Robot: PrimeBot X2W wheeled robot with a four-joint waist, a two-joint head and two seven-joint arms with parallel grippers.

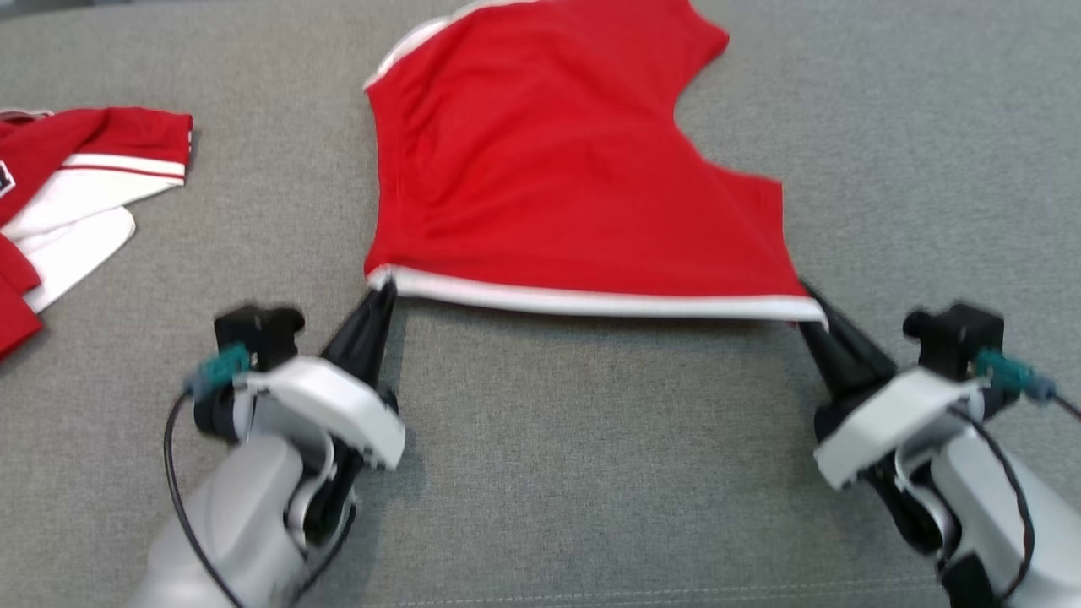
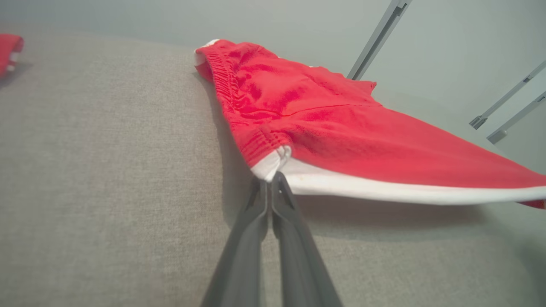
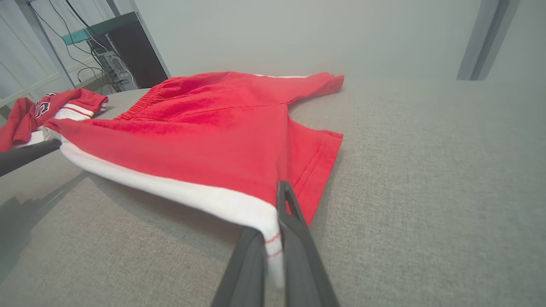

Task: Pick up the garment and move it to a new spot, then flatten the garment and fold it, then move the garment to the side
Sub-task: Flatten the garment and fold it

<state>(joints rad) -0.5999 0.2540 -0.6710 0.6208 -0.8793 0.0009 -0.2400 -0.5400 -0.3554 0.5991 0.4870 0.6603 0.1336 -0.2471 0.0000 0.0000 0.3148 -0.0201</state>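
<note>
Over the grey surface [image 1: 591, 473], your left gripper [image 1: 382, 291] and right gripper [image 1: 812, 306] were each clamped closed on a hem corner of the garment [image 1: 549, 169] — edge raised between them.

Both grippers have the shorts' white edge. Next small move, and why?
Probably lower both grippers together, keeping tension: the left gripper and right gripper each pinch a corner of the red shorts, whose white edge hangs taut above the grey surface while the far part rests on it.
</note>
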